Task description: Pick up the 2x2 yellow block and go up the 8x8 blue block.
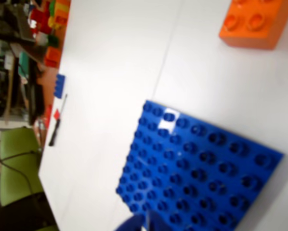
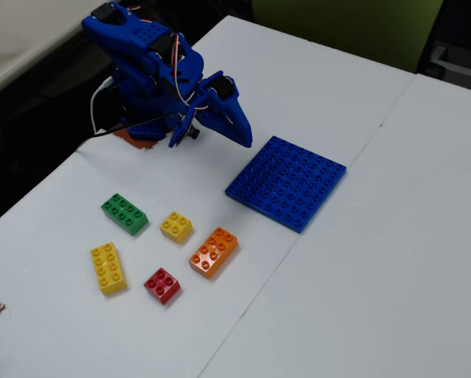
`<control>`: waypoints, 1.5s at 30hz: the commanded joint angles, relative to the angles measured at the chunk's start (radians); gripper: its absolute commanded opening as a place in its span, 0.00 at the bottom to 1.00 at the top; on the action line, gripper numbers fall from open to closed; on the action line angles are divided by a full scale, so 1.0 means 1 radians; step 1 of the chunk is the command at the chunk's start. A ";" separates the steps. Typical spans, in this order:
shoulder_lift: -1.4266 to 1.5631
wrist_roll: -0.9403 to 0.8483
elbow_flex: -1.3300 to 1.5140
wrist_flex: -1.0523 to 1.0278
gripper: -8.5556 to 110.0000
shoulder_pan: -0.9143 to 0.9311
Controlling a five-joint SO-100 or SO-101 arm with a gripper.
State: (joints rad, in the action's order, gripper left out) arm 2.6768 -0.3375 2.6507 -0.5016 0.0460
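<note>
The 2x2 yellow block (image 2: 176, 226) lies on the white table in the fixed view, between a green and an orange brick; it is out of the wrist view. The 8x8 blue block (image 2: 287, 181) lies flat to its right and fills the lower right of the wrist view (image 1: 197, 168). My blue gripper (image 2: 243, 140) hangs above the table just left of the baseplate's far corner, well apart from the yellow block. Its tips show at the bottom of the wrist view (image 1: 146, 224), close together with nothing between them.
A green brick (image 2: 124, 213), a long yellow 2x4 brick (image 2: 108, 268), a red brick (image 2: 162, 284) and an orange brick (image 2: 213, 252) lie around the yellow block. The orange brick also shows in the wrist view (image 1: 252, 21). The arm's base (image 2: 141, 71) stands at the table's left edge.
</note>
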 commanded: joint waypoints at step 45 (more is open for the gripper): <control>-1.293 -1.934 -1.296 -0.733 0.25 0.644</control>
State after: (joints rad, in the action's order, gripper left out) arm 1.3944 -2.2642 1.4082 -1.2609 0.6934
